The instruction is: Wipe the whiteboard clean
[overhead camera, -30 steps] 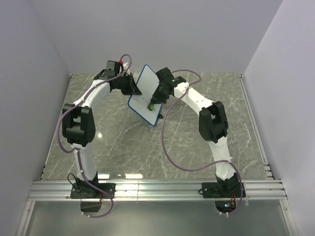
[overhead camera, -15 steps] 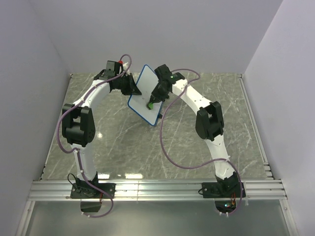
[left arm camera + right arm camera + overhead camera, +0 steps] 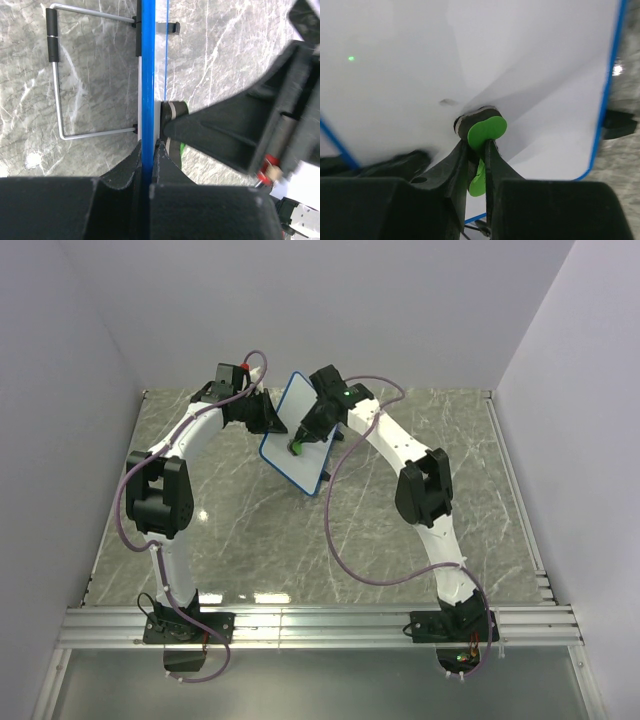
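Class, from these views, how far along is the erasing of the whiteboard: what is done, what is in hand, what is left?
Done: the left gripper clamps the whiteboard by its blue rim, and most of its face looks clean. In hand: the right gripper holds the green eraser against the board. Left: a faint dark smudge beside the eraser.
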You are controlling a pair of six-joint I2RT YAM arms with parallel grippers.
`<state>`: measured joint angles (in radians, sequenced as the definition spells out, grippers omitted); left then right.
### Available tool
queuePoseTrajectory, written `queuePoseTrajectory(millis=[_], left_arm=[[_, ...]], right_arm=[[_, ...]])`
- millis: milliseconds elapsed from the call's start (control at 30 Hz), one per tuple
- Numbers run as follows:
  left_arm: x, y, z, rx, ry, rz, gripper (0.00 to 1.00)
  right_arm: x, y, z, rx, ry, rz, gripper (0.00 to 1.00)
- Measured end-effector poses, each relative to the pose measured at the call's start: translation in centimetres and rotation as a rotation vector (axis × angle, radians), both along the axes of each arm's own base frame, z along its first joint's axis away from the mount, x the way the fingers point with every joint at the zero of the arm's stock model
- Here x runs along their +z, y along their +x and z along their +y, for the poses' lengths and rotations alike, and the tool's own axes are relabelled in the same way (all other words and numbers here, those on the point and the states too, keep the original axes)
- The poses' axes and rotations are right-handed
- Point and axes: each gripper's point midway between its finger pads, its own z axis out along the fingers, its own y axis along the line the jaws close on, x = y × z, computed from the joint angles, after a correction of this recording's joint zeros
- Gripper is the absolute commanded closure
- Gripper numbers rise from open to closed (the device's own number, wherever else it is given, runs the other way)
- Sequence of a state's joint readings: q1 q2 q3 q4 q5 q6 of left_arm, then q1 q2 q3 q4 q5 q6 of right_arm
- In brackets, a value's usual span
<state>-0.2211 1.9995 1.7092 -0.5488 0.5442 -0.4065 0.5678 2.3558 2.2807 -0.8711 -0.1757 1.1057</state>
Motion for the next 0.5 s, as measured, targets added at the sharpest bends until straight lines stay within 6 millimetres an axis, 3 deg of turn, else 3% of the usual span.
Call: queuePoseTrajectory(millis=[200,500], left_arm=[[-0.1,-0.1,0.1,0.002,0.001,0.003,1.0],[-0.1,-0.3,0.3,0.005,0.008,0.007,1.0]], right_arm=[[3.1,-0.5,2.6,0.043,0.061,-0.08,1.0],[2.6,-0.5,2.5,0.046,0.067,-0.077,1.0]])
